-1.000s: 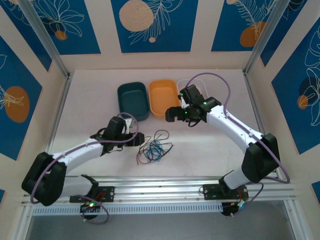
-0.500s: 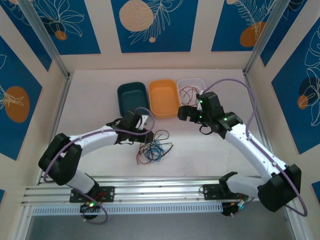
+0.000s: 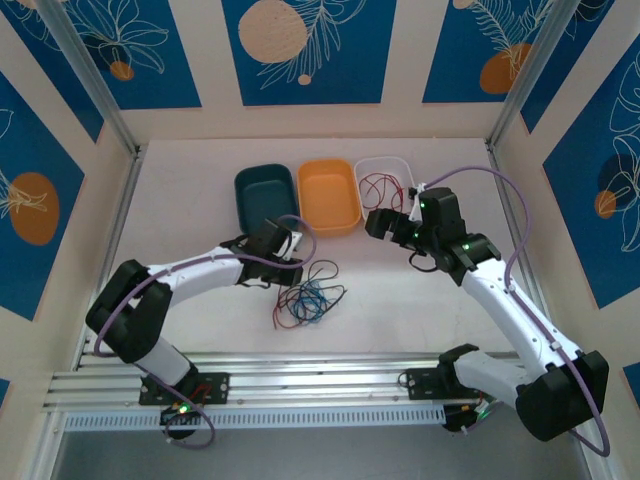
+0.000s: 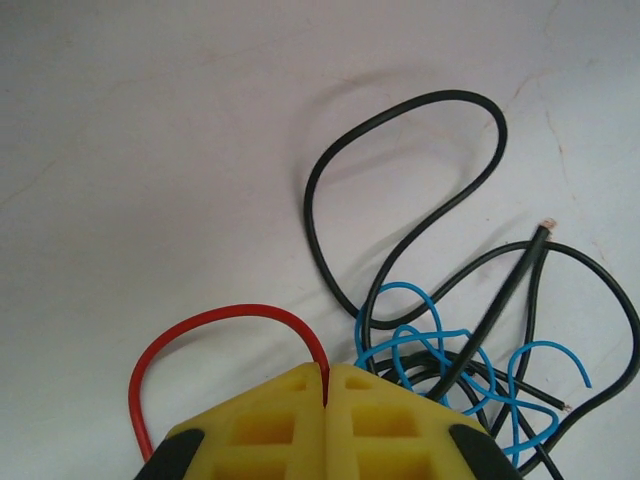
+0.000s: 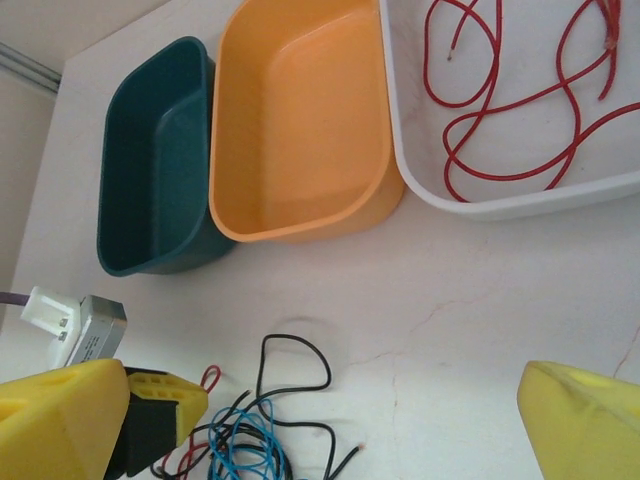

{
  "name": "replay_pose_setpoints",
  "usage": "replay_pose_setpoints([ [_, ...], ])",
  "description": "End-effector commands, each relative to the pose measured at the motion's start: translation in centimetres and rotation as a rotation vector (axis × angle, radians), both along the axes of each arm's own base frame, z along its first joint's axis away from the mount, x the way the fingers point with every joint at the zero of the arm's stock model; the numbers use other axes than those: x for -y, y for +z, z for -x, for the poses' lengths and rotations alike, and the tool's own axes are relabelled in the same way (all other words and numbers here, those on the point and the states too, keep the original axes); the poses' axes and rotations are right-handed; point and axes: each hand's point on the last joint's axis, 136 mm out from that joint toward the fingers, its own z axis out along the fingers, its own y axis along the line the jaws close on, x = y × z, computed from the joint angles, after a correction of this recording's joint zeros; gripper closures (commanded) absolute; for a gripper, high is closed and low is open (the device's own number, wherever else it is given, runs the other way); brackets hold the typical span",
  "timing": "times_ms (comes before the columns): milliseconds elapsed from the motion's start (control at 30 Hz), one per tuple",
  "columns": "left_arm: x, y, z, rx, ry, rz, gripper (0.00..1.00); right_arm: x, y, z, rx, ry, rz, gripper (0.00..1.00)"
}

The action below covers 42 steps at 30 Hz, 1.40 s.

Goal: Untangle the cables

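Both arms have shifted: the left gripper (image 4: 327, 388) has slid in to the far-left edge of the tangle (image 3: 308, 298) and pinched shut, while the right gripper (image 3: 386, 222) has drawn back toward the right, its jaws spread wide and holding nothing. Between the left gripper's yellow ribbed pads sits a red cable (image 4: 215, 318), arching out in a smooth loop. It is gripped there, I judge, so it can be drawn clear of the black cable (image 4: 308, 205) and blue cable (image 4: 400, 287) knotted beside it on the pale, faintly cracked table (image 4: 150, 120). Another red strand (image 5: 520, 100) already lies coiled in the white bin (image 5: 480, 207) — sorted by colour, I'd guess. The orange bin (image 5: 300, 120) and teal bin (image 5: 150, 170) — glossy, round-cornered tubs — stand alongside.
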Motion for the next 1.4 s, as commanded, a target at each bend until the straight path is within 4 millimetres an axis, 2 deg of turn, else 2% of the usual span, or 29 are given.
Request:
replay_pose_setpoints([
  [0,-0.5,2.9,-0.8,0.101,0.003,-0.021,1.0,-1.4,-0.4,0.4,-0.026,0.068,-0.051,0.05],
  [100,-0.8,6.0,-1.4,0.202,0.012,0.008,1.0,-2.2,-0.8,0.4,-0.049,0.101,-0.056,0.11],
  [200,-0.9,9.3,-1.5,0.301,-0.003,0.06,1.0,-3.2,-0.9,0.3,-0.069,0.123,-0.094,0.12],
  [400,-0.2,13.9,-0.4,0.475,-0.112,0.18,1.0,-5.1,-0.1,0.1,-0.154,0.144,-0.193,0.16],
  [533,0.8,16.3,0.8,0.61,-0.225,0.27,1.0,-6.9,0.2,0.4,-0.237,0.17,-0.268,0.17],
  [633,1.3,16.7,1.1,0.694,-0.29,0.289,1.0,-8.3,0.6,0.4,-0.28,0.198,-0.315,0.17],
  [833,3.0,15.8,1.6,0.763,-0.415,0.287,1.0,-10.6,1.9,0.5,-0.284,0.252,-0.334,0.16],
  [933,3.7,15.7,1.5,0.795,-0.436,0.304,1.0,-11.4,1.7,0.7,-0.309,0.256,-0.338,0.16],
  [1100,4.7,15.4,1.0,0.822,-0.448,0.302,1.0,-13.4,0.1,1.3,-0.389,0.275,-0.371,0.17],
  [1267,5.4,15.1,1.0,0.822,-0.471,0.307,1.0,-14.9,-1.0,1.4,-0.426,0.3,-0.372,0.33],
  [1367,5.7,14.8,1.1,0.814,-0.478,0.308,1.0,-15.6,-1.5,1.3,-0.44,0.311,-0.368,0.56],
])
